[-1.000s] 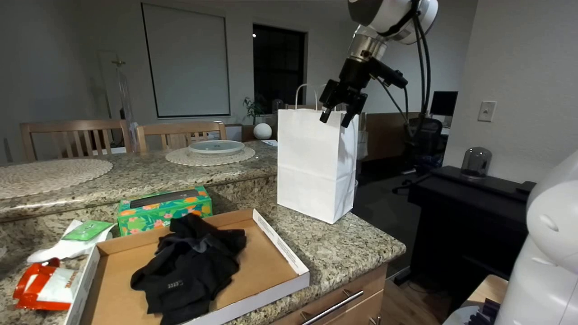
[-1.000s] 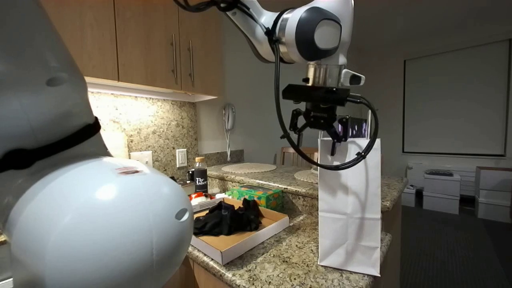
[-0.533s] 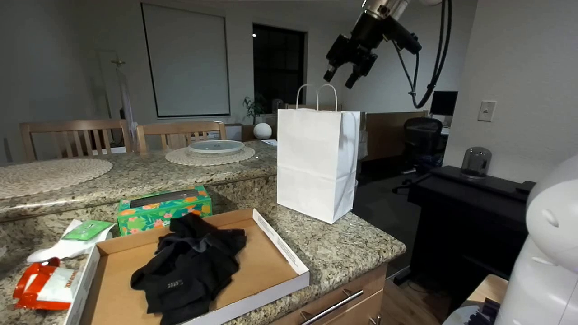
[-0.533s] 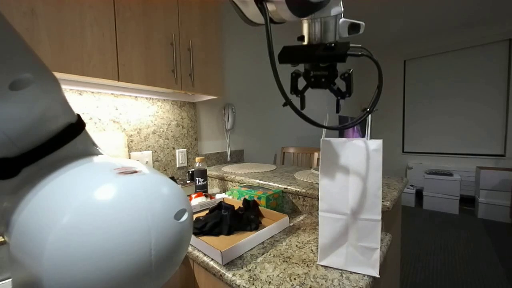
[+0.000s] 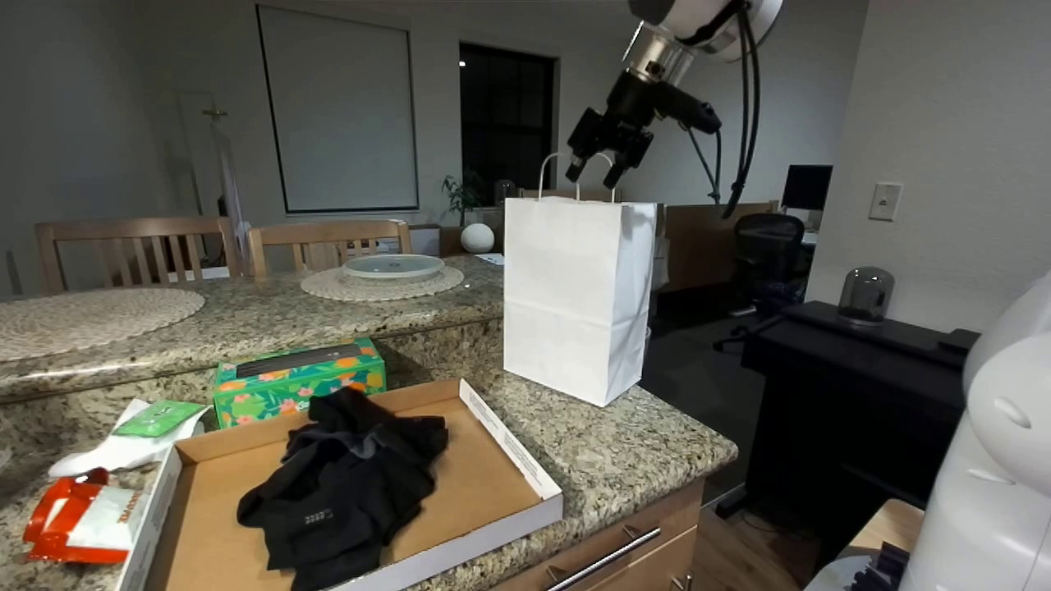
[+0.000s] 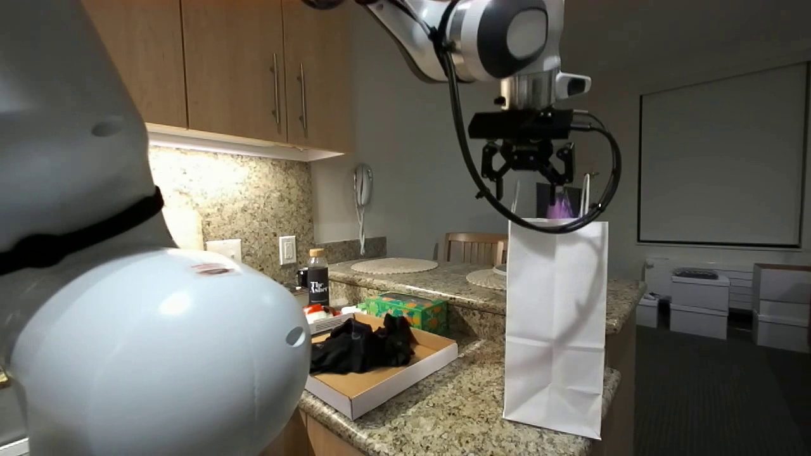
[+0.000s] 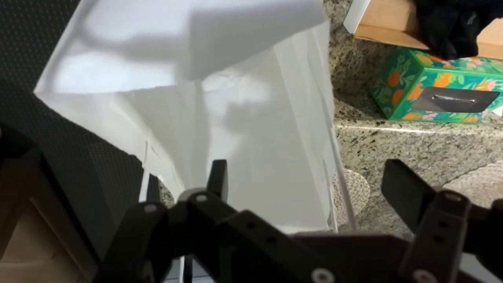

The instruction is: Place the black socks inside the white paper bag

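The black socks (image 5: pixel 353 484) lie in a loose heap in a shallow cardboard tray (image 5: pixel 484 476); they show in an exterior view (image 6: pixel 367 345) and at the top right of the wrist view (image 7: pixel 448 27). The white paper bag (image 5: pixel 566 304) stands upright on the counter with its handles up, also in an exterior view (image 6: pixel 554 329). My gripper (image 5: pixel 591 176) is open and empty among the handles, just above the bag's rim. In the wrist view, the gripper (image 7: pixel 306 173) looks into the bag's open mouth (image 7: pixel 251 118). One handle passes between its fingers; contact cannot be told.
A green floral tissue box (image 5: pixel 300 382) stands behind the tray. A red and white packet (image 5: pixel 86 521) lies left of it. The raised counter ledge (image 5: pixel 246 320) carries woven mats and a glass dish (image 5: pixel 394 267). The bag stands near the counter's end. A bottle (image 6: pixel 318 278) stands farther back.
My gripper rose from the bag's rim to above the handles, then came down partway and shifted over the bag. It stays open. The socks, tray and bag have not visibly moved.
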You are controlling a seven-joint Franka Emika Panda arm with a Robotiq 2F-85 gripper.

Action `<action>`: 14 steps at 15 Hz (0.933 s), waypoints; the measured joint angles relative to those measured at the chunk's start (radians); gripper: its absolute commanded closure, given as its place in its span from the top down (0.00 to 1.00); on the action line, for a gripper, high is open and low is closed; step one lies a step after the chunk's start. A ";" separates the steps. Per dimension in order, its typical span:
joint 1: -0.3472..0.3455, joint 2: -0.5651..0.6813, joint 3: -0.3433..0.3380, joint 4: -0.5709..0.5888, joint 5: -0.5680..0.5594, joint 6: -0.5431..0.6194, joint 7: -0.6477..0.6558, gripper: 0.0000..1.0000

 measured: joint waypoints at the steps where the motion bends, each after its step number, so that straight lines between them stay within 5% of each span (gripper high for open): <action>1: 0.009 0.039 -0.008 0.011 0.012 0.004 -0.024 1.00; 6: 0.024 0.150 -0.011 0.048 0.053 -0.082 -0.157 1.00; 14: 0.021 0.106 0.050 0.069 0.043 -0.363 -0.180 1.00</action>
